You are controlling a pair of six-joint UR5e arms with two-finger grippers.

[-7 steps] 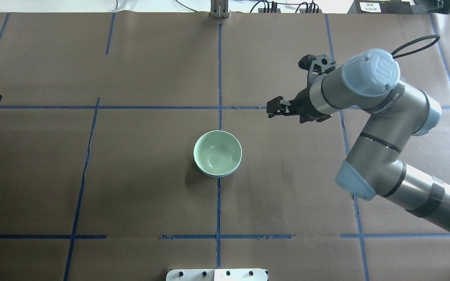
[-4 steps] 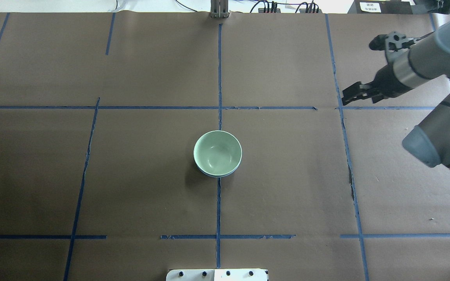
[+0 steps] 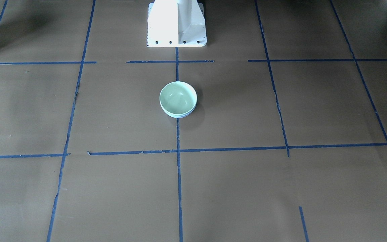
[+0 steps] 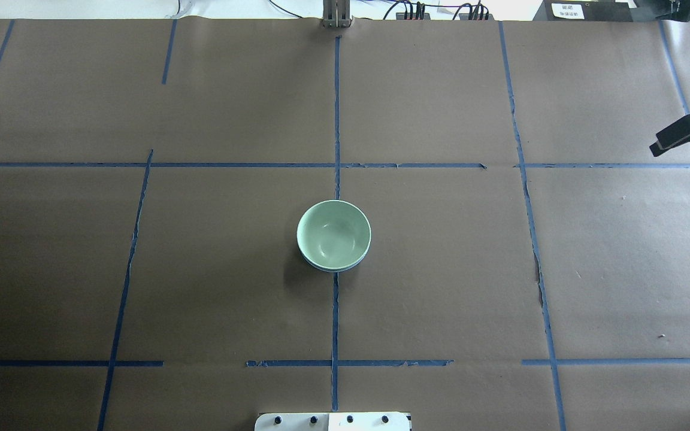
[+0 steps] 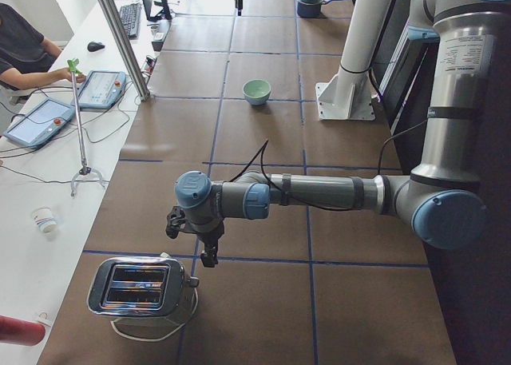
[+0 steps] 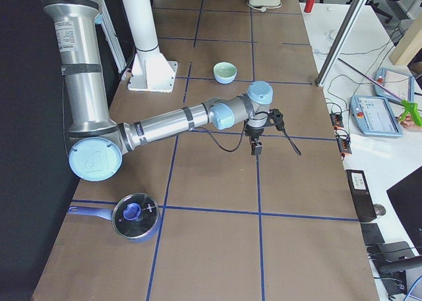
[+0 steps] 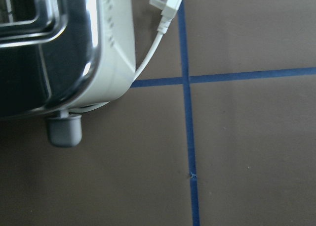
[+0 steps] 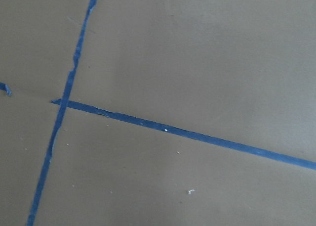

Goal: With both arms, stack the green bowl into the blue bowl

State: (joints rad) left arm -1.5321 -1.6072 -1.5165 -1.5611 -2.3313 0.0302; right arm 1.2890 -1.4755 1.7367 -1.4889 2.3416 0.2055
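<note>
The green bowl (image 4: 333, 233) at the frame's centre is smooth and glossy, with soft highlights on its inside wall. The sliver of the blue bowl (image 3: 178, 115) under it looks smooth as well, and paler. The table (image 4: 471, 299) is covered in matt brown paper, slightly creased, crossed by blue tape (image 4: 335, 120) with ragged, torn edges. The left arm (image 5: 327, 191) and right arm (image 6: 165, 122) have satin silver-grey metal tubes and dull pale blue caps. At lower left of the exterior left view, the toaster (image 5: 140, 289) has a mirror-bright chrome top and cream plastic sides. The white pedestal (image 3: 176, 23) looks like painted metal. The saucepan lid (image 6: 135, 215) is shiny.
</note>
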